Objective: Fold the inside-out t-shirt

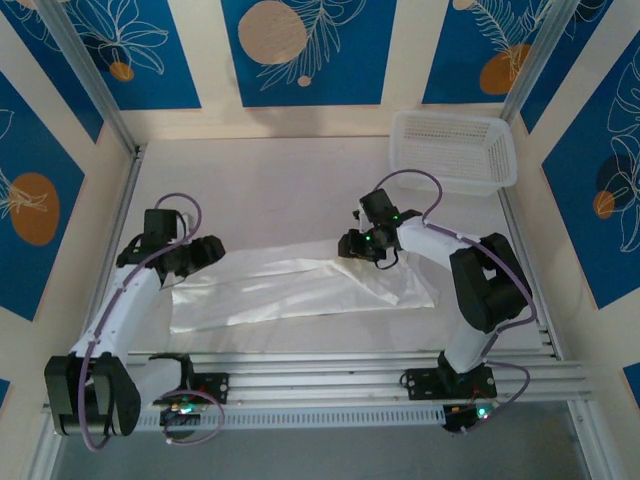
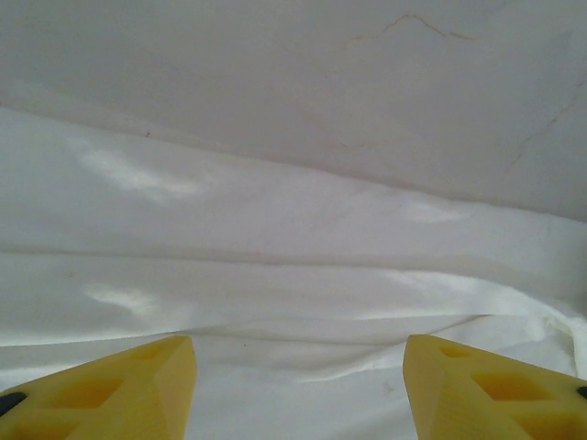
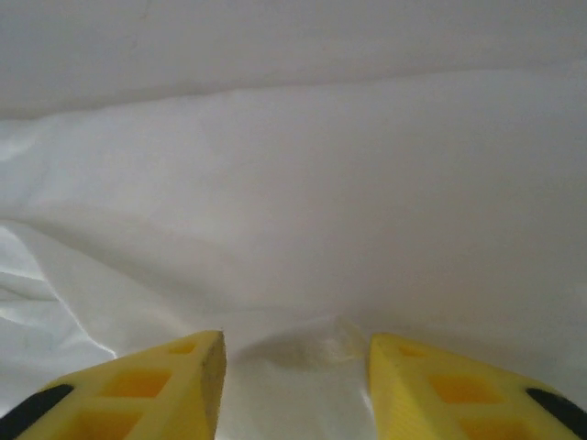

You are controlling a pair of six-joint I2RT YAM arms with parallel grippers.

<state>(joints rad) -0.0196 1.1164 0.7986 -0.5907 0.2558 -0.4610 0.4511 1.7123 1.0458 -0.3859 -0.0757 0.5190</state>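
White cotton t-shirt [image 1: 300, 285] lies in a long narrow band across the tabletop [image 1: 280, 190], apparently folded lengthwise, crosswise folds remaining; left hand [image 2: 298, 353] and right hand [image 3: 295, 346] both released.

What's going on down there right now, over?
Left gripper open, right gripper open, only the right one low. T-shirt beneath, lying in long flat band. Basket far off, nothing in the way.

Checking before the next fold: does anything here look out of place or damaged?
Nothing is spilled. The shirt lies as a wrinkled band across the table. In the left wrist view, thin crack-like lines mark the table beyond it. The basket sits a little askew at the far right.
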